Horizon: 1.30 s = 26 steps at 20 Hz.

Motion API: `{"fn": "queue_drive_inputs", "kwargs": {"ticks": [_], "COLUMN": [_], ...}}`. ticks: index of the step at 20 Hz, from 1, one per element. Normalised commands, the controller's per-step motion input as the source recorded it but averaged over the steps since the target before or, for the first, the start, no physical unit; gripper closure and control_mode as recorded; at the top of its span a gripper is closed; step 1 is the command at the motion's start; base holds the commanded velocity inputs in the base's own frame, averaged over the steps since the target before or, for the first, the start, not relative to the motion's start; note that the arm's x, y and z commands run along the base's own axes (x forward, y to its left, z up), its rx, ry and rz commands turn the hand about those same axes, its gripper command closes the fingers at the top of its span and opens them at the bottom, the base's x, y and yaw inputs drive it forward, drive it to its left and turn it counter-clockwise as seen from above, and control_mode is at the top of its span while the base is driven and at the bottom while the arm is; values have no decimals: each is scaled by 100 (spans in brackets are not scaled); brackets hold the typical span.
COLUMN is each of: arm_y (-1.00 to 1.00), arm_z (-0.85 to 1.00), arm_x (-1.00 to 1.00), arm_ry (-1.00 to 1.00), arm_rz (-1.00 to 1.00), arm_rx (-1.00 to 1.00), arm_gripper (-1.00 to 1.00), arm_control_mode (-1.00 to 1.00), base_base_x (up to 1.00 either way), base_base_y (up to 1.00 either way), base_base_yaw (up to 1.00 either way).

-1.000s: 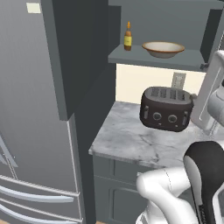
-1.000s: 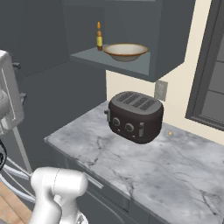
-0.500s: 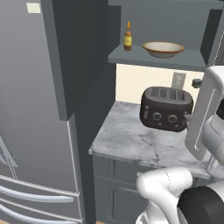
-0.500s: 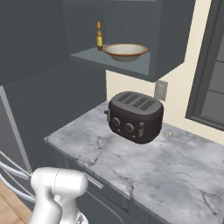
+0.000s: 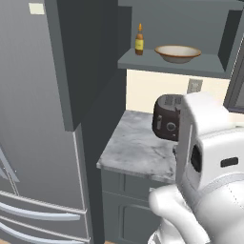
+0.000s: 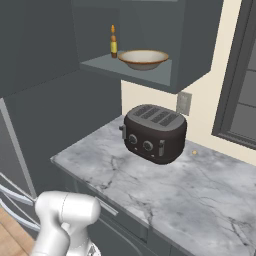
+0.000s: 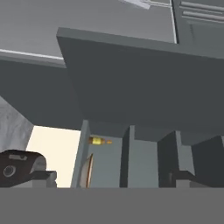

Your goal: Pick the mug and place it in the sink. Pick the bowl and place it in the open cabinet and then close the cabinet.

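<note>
Sitting on the inner shelf of the cabinet (image 5: 176,64), the bowl (image 5: 177,53) is seen upright, tan outside and cream inside, with a small yellow bottle (image 5: 139,42) placed just beside it, on the side toward the refrigerator (image 5: 35,119). The cabinet door (image 5: 76,57) is swung open and held out in front of the refrigerator. Below the cabinet, a dark toaster (image 6: 154,132) is set on the marble counter (image 6: 165,190), near the wall, with a wall outlet (image 6: 183,103) between cabinet and toaster. A small orange crumb-like speck (image 6: 194,152) lies on the counter just beside the toaster, on the window (image 6: 240,75) side. In the left base view the toaster is partly hidden by the white arm (image 5: 205,157). From the hand view, rolled sideways, the cabinet is seen with the bowl (image 7: 89,169) edge-on and the bottle (image 7: 99,141) near it; the gripper (image 7: 109,180) has its two finger tips (image 7: 43,177) spread wide apart, nothing held between them, well apart from the bowl.
</note>
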Motion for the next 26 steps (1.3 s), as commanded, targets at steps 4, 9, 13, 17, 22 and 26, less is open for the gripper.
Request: {"fn": "queue_drive_inputs", "kwargs": {"ticks": [4,9,13,17,22,26], "arm_y": [63,53,57,48,32,24], "arm_z": [0,-18,-25,-35,-20,-10], "arm_x": [-20,0,2,17,45,63], "arm_ry": [0,0,0,0,0,0], "arm_rz": [-4,0,0,0,0,0], "arm_rx": [0,0,0,0,0,0], "arm_gripper": [-100,-100,-100,-100,-100,-100], "arm_control_mode": [-100,-100,-100,-100,-100,-100], "base_base_x": [0,0,0,0,0,0], "base_base_y": [0,0,0,0,0,0], "base_base_yaw": [0,0,0,0,0,0]}}
